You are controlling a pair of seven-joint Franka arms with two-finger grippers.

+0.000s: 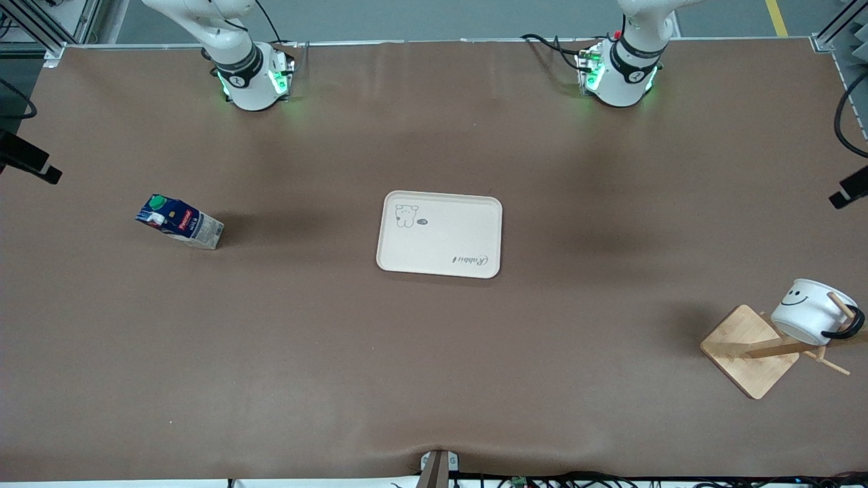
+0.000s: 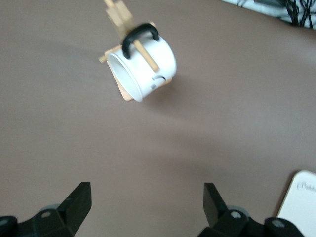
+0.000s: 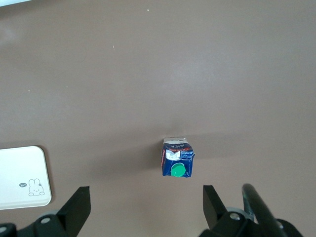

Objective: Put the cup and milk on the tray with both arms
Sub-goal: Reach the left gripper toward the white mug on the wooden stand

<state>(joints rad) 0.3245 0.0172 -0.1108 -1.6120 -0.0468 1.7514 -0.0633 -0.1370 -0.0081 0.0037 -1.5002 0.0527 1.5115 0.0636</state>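
The milk (image 1: 179, 221) stands about midway between the tray and the surface's edge at the right arm's end, directly below the right gripper (image 3: 143, 210), whose released jaws straddle empty air well above the carton's green cap. The cup (image 1: 811, 310) hangs mouth-sideways by its black handle on a peg of the wooden rack (image 1: 753, 349) near the corner at the left arm's end, ahead of and below the left gripper (image 2: 147, 210), whose jaws are equally released and grasp nothing. The tray (image 1: 441, 234) lies bare at the surface's middle, so each arm is nearest its own item.
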